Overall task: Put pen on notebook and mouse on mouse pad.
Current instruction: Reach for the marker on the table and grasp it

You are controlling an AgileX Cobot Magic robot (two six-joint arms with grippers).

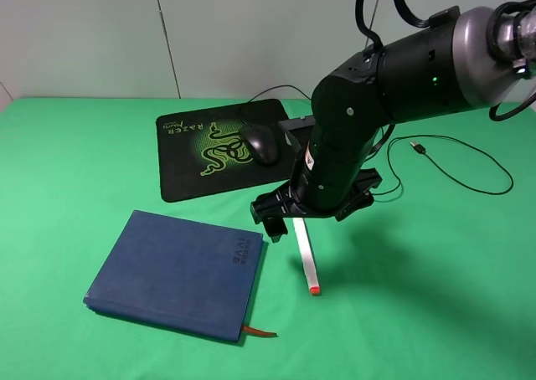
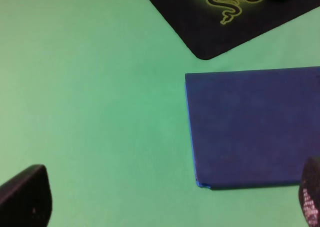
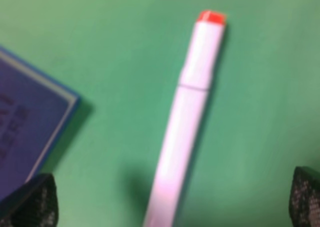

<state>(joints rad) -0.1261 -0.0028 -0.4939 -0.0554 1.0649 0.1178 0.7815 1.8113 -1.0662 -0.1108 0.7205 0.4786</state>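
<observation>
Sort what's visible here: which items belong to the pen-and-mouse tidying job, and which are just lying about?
Job items:
pen, on the cloth beside the notebook
notebook
mouse, already on the mouse pad
mouse pad

Just there:
green cloth
the mouse's loose USB plug
the notebook's ribbon bookmark

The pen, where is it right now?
In the high view, the pen lies on the green table, just right of the notebook, beneath the open right gripper.
</observation>
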